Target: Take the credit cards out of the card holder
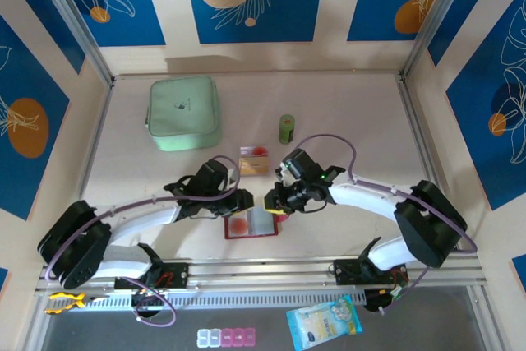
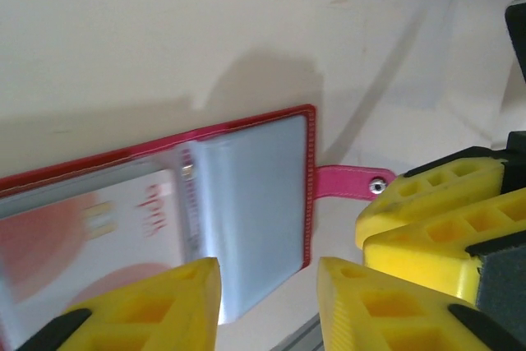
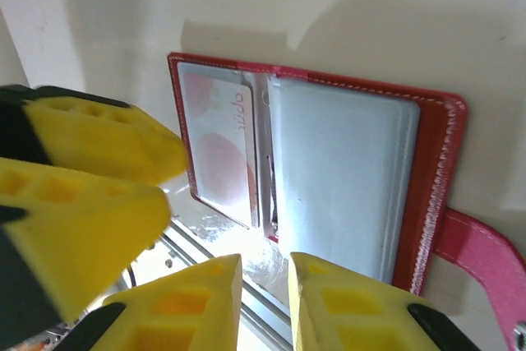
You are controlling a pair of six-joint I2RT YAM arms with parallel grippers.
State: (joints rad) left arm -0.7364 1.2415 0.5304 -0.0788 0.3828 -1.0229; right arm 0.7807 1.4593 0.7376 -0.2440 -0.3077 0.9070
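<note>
The red card holder [image 1: 237,228] lies open on the table near the front rail, its snap tab [image 2: 349,182] pointing right. A whitish credit card with a red patch [image 2: 107,228] [image 3: 218,141] sits in its left sleeve; the greyish right sleeve [image 3: 341,170] looks empty. An orange-tan credit card [image 1: 253,168] and a whitish one with red [image 1: 255,152] lie on the table behind it. My left gripper [image 1: 244,201] [image 2: 269,285] is open over the right sleeve's lower corner. My right gripper [image 1: 269,201] [image 3: 265,281] hovers beside it, jaws a narrow gap apart, a clear sleeve edge reaching toward that gap.
A mint-green zip case [image 1: 182,113] sits at the back left and a small green cylinder [image 1: 286,129] stands behind the loose cards. The metal front rail [image 1: 271,267] runs just below the holder. The two grippers' yellow fingers nearly touch each other.
</note>
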